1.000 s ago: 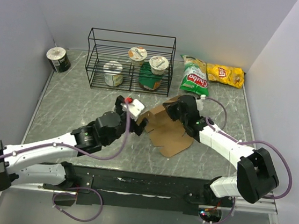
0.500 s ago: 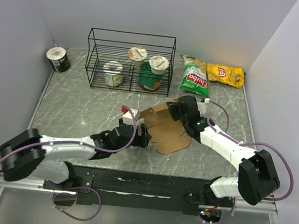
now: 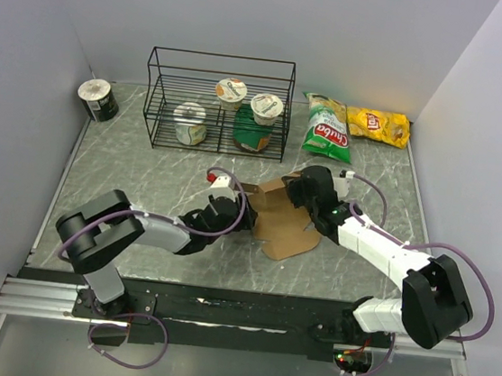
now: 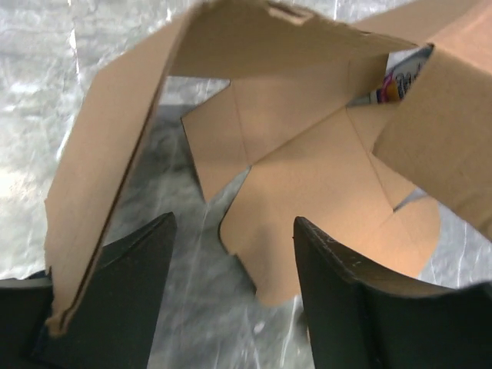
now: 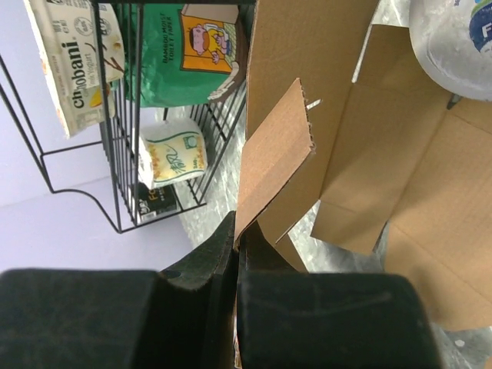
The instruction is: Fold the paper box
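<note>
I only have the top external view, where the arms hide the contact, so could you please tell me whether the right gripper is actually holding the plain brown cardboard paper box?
Observer: Yes, the right wrist view shows the right gripper shut on a raised flap of the plain brown cardboard paper box.
Operator: Thank you; and the left gripper?
Observer: Its wrist view shows it open, with another raised flap beside one finger, not clamped.
</note>
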You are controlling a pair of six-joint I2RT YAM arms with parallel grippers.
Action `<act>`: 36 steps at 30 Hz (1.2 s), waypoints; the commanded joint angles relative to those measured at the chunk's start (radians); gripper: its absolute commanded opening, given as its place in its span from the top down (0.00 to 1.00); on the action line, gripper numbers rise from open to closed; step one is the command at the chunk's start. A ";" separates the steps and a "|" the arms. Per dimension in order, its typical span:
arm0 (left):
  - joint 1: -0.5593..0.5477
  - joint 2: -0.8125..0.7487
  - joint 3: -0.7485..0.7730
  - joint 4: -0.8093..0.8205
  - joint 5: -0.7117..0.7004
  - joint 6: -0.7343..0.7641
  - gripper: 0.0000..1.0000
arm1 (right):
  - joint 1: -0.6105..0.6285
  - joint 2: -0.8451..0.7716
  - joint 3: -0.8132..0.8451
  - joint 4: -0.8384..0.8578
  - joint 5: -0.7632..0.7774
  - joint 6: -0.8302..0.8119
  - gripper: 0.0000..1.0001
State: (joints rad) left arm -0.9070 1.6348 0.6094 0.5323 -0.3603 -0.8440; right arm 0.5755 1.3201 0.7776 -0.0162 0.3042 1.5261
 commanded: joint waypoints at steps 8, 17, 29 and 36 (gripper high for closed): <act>0.005 0.152 0.162 -0.015 -0.146 -0.041 0.40 | 0.000 -0.024 0.000 0.012 0.016 0.006 1.00; 0.003 0.214 0.201 -0.098 -0.189 -0.073 0.41 | 0.001 -0.009 0.009 0.013 0.004 -0.001 1.00; -0.003 0.243 0.257 -0.069 -0.198 -0.064 0.66 | -0.002 0.014 0.037 -0.014 0.019 -0.020 1.00; -0.015 0.201 0.211 0.013 -0.194 -0.024 0.65 | -0.002 0.005 0.038 -0.033 0.039 -0.027 1.00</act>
State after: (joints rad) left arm -0.9077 1.8698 0.8314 0.4595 -0.5484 -0.9031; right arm 0.5732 1.3281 0.7818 -0.0231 0.3206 1.5101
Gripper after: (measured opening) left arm 0.350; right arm 0.037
